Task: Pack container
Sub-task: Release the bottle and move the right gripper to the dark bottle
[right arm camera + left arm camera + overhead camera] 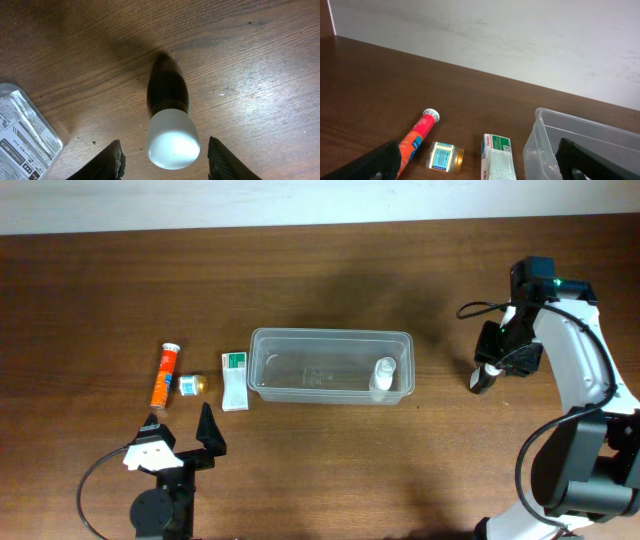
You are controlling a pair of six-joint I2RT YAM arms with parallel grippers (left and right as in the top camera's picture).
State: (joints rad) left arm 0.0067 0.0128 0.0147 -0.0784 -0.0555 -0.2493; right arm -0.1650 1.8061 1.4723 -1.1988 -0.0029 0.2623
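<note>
- Right of the container (330, 365), which sits mid-bench: right gripper (164, 142) about half open, straddling a dark bottle (169, 100), clear of its white cap.
- Left gripper (180, 430) released, empty, near the orange tube (165, 376).
- Container holds one white bottle (384, 377).
- Step, likely: grasping the dark bottle. Next: clench, lift, carry over the rim.

Overhead top-down; left wrist low, shares container (330, 332).

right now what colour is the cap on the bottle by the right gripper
White cap; clearest in the right wrist view.
</note>
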